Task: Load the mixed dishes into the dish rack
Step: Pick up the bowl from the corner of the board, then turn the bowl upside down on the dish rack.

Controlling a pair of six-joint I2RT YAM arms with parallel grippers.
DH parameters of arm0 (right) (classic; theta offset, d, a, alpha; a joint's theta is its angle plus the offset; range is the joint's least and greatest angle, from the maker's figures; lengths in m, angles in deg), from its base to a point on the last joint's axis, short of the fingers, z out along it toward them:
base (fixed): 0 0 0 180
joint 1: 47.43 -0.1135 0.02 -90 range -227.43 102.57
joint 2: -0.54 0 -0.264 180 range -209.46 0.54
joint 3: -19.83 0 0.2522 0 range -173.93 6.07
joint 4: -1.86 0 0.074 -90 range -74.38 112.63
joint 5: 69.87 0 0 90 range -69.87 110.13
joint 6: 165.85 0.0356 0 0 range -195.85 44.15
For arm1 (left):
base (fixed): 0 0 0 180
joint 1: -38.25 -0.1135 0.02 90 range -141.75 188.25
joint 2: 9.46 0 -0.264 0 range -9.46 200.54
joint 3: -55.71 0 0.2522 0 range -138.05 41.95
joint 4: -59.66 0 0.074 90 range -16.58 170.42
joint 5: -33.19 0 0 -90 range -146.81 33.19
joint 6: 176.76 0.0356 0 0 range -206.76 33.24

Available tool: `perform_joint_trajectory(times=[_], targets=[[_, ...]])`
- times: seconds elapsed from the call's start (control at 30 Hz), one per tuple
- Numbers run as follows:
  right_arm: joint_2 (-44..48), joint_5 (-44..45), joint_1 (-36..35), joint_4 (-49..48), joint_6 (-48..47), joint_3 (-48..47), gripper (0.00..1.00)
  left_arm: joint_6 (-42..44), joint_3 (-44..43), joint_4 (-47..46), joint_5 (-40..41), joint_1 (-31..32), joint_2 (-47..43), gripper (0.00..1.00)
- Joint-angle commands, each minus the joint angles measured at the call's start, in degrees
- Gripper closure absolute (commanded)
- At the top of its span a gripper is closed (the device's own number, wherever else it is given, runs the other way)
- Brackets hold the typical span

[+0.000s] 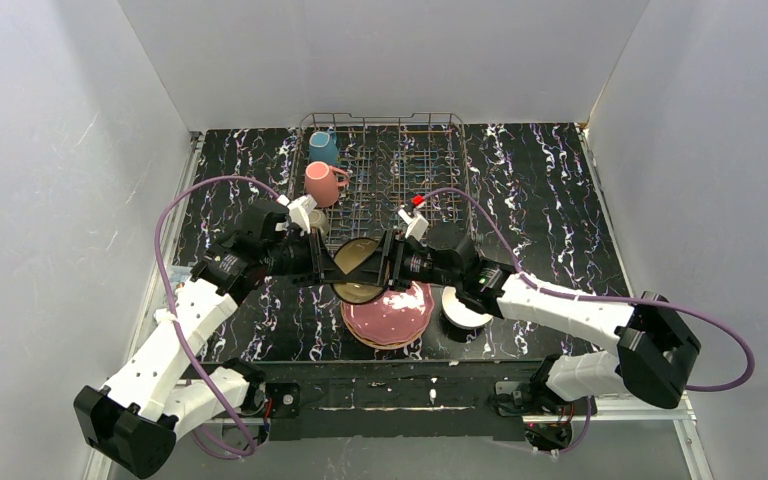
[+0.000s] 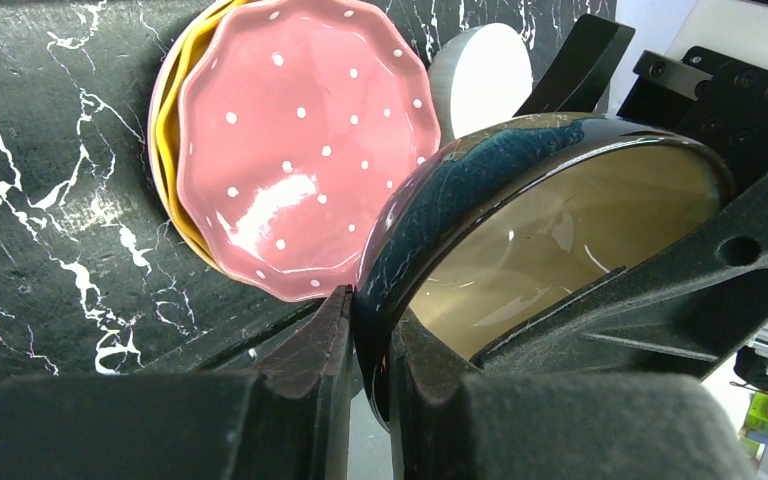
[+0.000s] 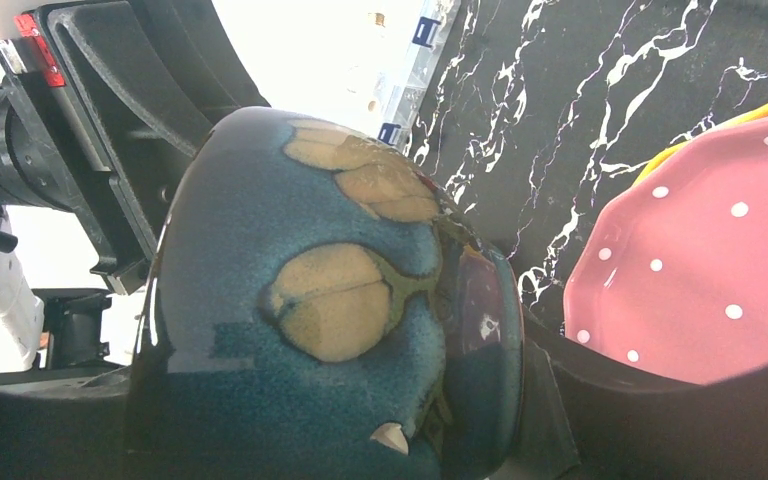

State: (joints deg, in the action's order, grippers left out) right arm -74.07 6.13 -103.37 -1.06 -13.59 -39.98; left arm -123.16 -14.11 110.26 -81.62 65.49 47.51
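Left gripper (image 2: pixel 370 312) was nearly closed, pinching the rim of the dark-blue glazed ceramic bowl with a tan inside (image 2: pixel 560 235): one finger outside the wall, one inside. The bowl hung tilted between the two hands, over the pink scalloped, white-dotted ceramic plate (image 2: pixel 300 150) that topped a stack just below them (a yellow plate (image 2: pixel 168 130) showed beneath). Right gripper (image 1: pixel 390 262) stood at the bowl's opposite edge, jaws fairly wide about it; we could not tell whether they had bitten. The grey wire dish rack (image 1: pixel 380 120) lay beyond both hands.

Handling, our judgement: stiff, glossy glaze, probably slippery and chippable, and weighty for a rim pinch. A deep hold on the wall looks safest.

Views: the left wrist showed the rim pinch and the tan interior. The right wrist showed the blue outer wall with tan patches. Only the overhead view showed the rack.
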Motion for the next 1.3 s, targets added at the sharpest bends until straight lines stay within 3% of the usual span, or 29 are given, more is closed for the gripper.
perform_joint_trajectory(times=[0.0,0.27,0.7,1.27], targets=[[2.84,0.86,-0.57,-4.38,-1.26,-1.44,0.66,-1.87,-2.31,-4.94,-4.9,0.6,-0.48,0.88],[4.06,2.66,-0.57,-0.62,-3.21,-2.94,0.76,-1.15,-3.4,-3.88,-3.72,0.62,-0.48,0.66],[5.46,5.48,-0.48,4.19,-5.82,-4.47,0.87,2.33,-6.98,1.29,0.69,0.64,-0.89,0.62],[6.58,8.49,0.21,9.16,-9.46,-7.2,0.92,6.75,-9.87,6.62,7.53,0.59,-0.62,0.54]])
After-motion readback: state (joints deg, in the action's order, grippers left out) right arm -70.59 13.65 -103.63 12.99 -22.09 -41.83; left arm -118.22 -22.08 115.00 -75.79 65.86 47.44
